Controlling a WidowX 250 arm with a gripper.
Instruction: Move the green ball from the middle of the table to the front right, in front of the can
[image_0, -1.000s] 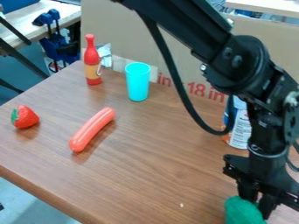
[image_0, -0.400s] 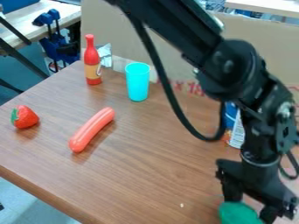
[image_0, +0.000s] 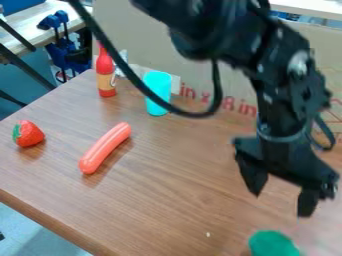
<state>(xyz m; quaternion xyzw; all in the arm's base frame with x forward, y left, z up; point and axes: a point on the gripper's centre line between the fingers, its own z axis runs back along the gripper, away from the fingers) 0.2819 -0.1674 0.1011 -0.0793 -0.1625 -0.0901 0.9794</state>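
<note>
Woodgrain table (image_0: 167, 200), pincer (image_0: 280, 205) near green lump (image_0: 274, 244)

The hand (image_0: 280, 204) hung open near a green object (image_0: 272, 243) at near right. Left of them, a sausage (image_0: 105, 148) and strawberry (image_0: 30, 134) lay apart on the surface (image_0: 167, 200).
</note>
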